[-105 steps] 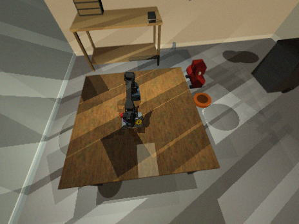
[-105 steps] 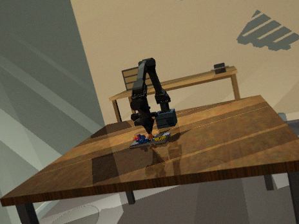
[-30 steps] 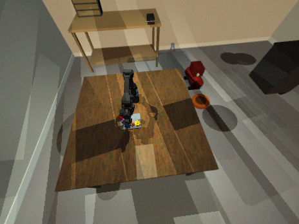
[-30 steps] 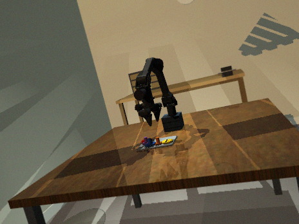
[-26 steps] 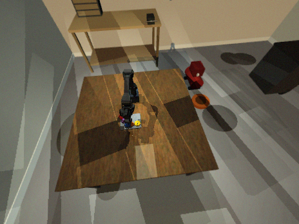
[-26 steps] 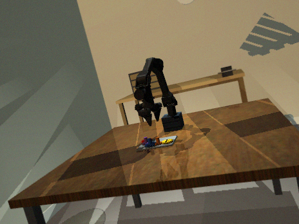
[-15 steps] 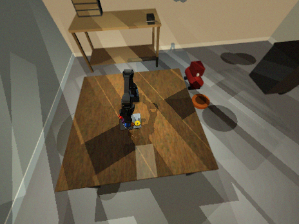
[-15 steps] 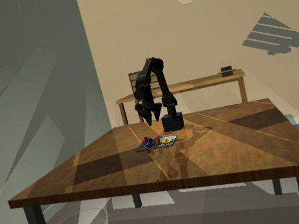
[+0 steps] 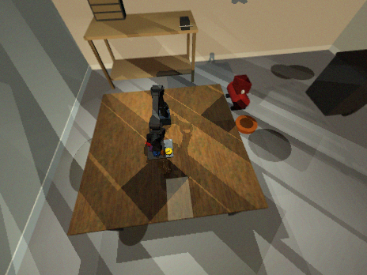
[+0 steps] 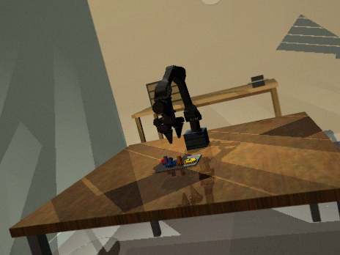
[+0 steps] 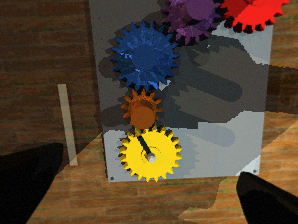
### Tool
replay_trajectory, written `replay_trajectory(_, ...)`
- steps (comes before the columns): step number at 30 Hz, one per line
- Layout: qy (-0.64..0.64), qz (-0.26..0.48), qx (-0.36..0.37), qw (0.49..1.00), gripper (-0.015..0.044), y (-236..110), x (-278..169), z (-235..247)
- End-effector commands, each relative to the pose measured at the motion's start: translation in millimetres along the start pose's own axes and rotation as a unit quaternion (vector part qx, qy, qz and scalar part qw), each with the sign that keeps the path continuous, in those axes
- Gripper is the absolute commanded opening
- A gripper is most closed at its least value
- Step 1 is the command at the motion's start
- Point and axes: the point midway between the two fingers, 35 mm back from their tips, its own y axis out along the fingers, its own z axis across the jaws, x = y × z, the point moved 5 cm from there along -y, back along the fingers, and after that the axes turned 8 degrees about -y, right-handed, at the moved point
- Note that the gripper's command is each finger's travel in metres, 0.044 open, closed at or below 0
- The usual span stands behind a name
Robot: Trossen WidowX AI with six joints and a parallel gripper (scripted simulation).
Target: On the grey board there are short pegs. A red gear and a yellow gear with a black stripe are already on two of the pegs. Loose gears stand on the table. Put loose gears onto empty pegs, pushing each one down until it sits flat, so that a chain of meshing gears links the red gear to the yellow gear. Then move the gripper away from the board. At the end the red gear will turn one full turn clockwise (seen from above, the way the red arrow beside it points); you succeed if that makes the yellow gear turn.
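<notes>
The robot's arm [image 9: 156,108] [image 10: 185,91] is black nearly all over — a chain of chunky links and rounded joint housings. One long, slim link [image 10: 185,96] has straight sides, and the top elbow [image 10: 178,71] is bulky and rounded. Near the wrist sits a round, drum-like housing [image 10: 158,107], also black. The base [image 10: 199,141] is a squat, boxy block with a dark blue-grey cast. The fingers [image 10: 168,135] are black too, broad above and tapering to narrow tips — plain dark wedges seen close up. Finer surface details are too dark to tell.
</notes>
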Motion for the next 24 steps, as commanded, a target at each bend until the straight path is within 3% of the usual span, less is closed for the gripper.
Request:
replay_trajectory(1, -0.003, 0.000, 0.001, 1.000, 0.0440, -1.2, 0.1, 0.5)
replay_trajectory(11, -0.008, 0.000, 0.001, 1.000, 0.0440, -2.4, -13.1, -1.1)
replay_trajectory(24, -0.055, 0.016, -0.001, 0.998, 0.0440, -23.0, -175.9, -69.4)
